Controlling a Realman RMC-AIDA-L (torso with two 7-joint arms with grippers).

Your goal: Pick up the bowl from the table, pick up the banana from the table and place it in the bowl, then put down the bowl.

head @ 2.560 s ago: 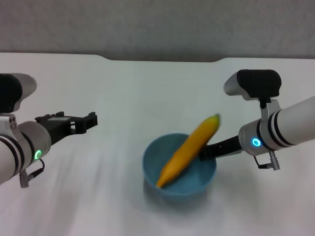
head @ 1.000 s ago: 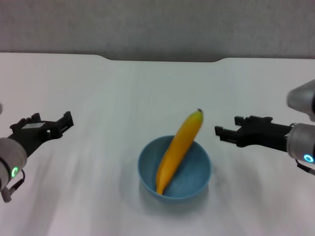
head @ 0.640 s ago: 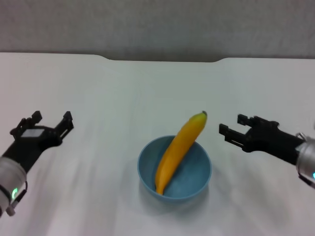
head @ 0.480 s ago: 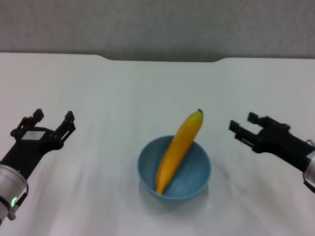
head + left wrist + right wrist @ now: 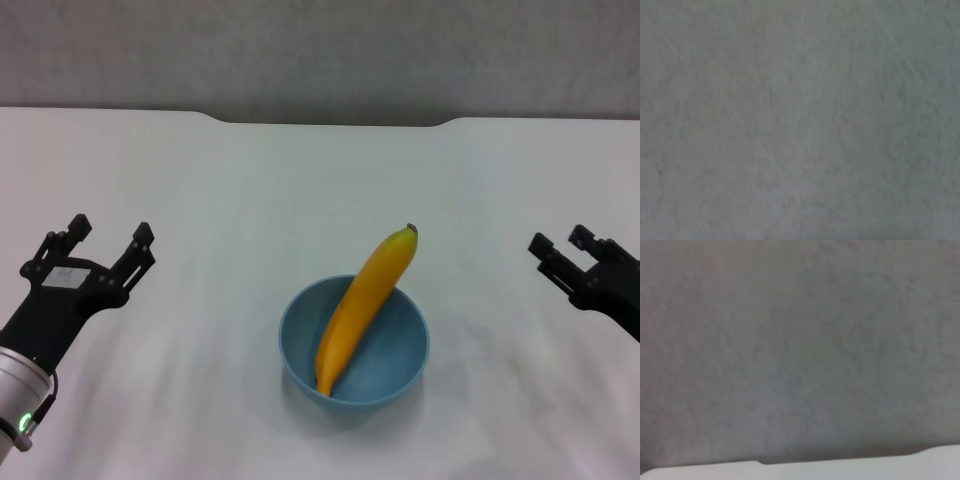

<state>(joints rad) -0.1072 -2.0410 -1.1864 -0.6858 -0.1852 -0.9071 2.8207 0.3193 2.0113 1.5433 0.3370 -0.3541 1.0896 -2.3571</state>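
Note:
The light blue bowl (image 5: 354,345) stands on the white table (image 5: 300,190) near its front middle. The yellow-orange banana (image 5: 363,306) lies in the bowl, leaning on the far rim with its dark tip up and past the rim. My left gripper (image 5: 108,240) is open and empty at the left, well clear of the bowl. My right gripper (image 5: 560,242) is open and empty at the right edge, also clear of the bowl. Both wrist views show only a plain grey surface; the right wrist view also shows a strip of the table's far edge (image 5: 840,467).
The table's far edge has a rounded notch (image 5: 330,122) with a grey wall behind it. Bare white tabletop lies around the bowl on all sides.
The right gripper let go of the bowl's rim and drew back to the right. The left gripper drew back to the left and turned. The bowl and banana now rest on the table.

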